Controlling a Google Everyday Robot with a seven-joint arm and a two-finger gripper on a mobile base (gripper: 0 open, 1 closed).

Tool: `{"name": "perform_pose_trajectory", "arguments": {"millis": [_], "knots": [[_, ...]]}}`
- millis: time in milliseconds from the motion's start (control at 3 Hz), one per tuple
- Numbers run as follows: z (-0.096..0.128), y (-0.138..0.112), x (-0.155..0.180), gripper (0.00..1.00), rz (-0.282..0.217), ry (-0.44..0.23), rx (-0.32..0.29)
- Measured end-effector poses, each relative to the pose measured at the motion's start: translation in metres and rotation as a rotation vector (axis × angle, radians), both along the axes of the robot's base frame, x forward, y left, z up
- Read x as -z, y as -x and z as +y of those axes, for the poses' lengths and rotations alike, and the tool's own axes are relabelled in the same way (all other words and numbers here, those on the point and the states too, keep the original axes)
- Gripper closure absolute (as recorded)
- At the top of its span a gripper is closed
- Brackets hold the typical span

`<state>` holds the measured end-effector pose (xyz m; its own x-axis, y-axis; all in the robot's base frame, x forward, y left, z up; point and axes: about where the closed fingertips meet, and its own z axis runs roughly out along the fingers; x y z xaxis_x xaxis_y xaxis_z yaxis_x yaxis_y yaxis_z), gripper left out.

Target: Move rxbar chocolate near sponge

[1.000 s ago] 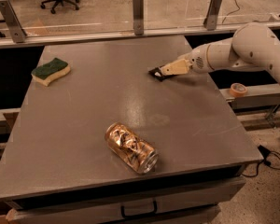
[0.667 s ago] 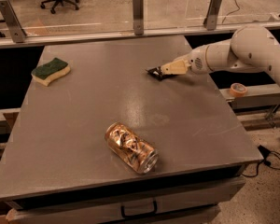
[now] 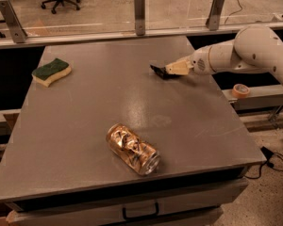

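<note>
The rxbar chocolate (image 3: 158, 71) is a small flat black bar sticking out to the left of my gripper's pale fingers. My gripper (image 3: 173, 69) reaches in from the right on a white arm and is shut on the bar. It holds the bar low over the grey table (image 3: 99, 112), right of centre at the far side. The sponge (image 3: 51, 71), dark green top over pale yellow foam, lies at the table's far left, well apart from the bar.
A crushed gold can (image 3: 132, 149) lies on its side near the table's front middle. A roll of tape (image 3: 240, 90) sits on a ledge to the right of the table. Three metal posts (image 3: 139, 12) stand along the back rail.
My gripper has closed on the black bar. The sponge and the can have not moved.
</note>
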<state>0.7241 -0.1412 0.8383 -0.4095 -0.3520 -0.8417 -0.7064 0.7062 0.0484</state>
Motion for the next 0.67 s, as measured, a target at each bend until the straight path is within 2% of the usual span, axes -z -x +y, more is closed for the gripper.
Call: {"name": "perform_pose_trajectory", "arguments": {"millis": [333, 667], "knots": [[0.0, 0.0, -0.001, 1.0, 0.0, 0.0, 0.0], [-0.009, 0.005, -0.055, 1.0, -0.125, 0.02, -0.011]]}}
